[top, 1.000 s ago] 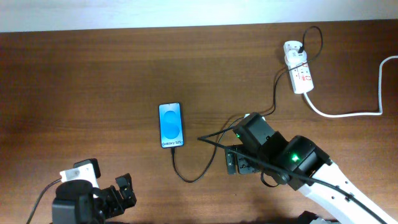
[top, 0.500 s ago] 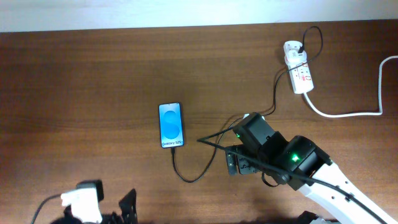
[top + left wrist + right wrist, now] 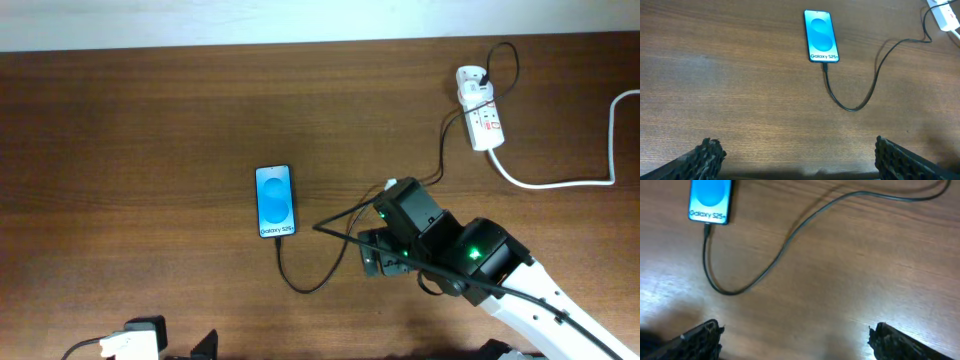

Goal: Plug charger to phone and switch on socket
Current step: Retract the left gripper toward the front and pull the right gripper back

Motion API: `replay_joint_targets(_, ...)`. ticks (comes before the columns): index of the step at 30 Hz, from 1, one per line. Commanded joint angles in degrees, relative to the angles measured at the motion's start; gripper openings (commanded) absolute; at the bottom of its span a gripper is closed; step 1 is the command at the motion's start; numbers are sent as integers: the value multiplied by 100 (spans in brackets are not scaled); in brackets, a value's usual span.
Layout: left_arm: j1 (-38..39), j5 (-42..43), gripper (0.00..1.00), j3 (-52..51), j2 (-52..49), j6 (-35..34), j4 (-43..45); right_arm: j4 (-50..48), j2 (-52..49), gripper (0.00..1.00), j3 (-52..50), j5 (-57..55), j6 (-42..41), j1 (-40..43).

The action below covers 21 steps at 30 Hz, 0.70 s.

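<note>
The phone (image 3: pixel 275 201) lies flat mid-table with its blue screen lit. It also shows in the left wrist view (image 3: pixel 820 35) and the right wrist view (image 3: pixel 711 201). The charger, a thin black cable (image 3: pixel 305 287), has its tip at the phone's bottom edge, loops, and runs up to the white socket (image 3: pixel 481 108) at the far right. My right gripper (image 3: pixel 368 255) is open and empty, hovering over the cable right of the phone. My left gripper (image 3: pixel 797 157) is open and empty at the front edge, well short of the phone.
A thick white lead (image 3: pixel 560 182) runs from the socket off the right edge. The wooden table (image 3: pixel 140 130) is bare on its left half. A pale wall strip runs along the far edge.
My left arm has drawn back toward the front edge and is nearly out of the overhead view. My right gripper has shifted slightly. Phone and cable have not moved.
</note>
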<state>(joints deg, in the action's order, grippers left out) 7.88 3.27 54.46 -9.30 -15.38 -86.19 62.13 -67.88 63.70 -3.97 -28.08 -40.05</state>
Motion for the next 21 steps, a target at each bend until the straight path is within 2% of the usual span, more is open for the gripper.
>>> replay_joint_targets(1,26,79,99,24,42,92,55,-120,-11,98,-2,302,37,33)
replay_joint_targets(2,26,79,99,24,55,92,70,-133,-11,98,-2,538,39,33)
replay_joint_targets(3,26,79,99,22,127,92,98,-122,-11,84,-2,597,39,33)
replay_joint_targets(7,26,76,99,24,752,94,151,164,13,76,81,702,17,35)
replay_joint_targets(10,22,44,99,79,874,92,170,804,17,65,461,699,17,33)
replay_joint_targets(13,22,63,99,79,874,90,374,1578,83,63,1034,675,20,35)
replay_joint_targets(15,22,26,99,79,874,96,1117,2026,177,62,1451,544,17,33)
replay_joint_targets(18,22,-686,99,76,874,96,2463,2562,407,61,1895,476,20,33)
replay_joint_targets(19,22,-804,99,76,874,94,2636,2677,533,62,2002,479,20,33)
replay_joint_targets(21,22,-975,99,-2,874,92,3128,2723,848,71,2063,479,20,33)
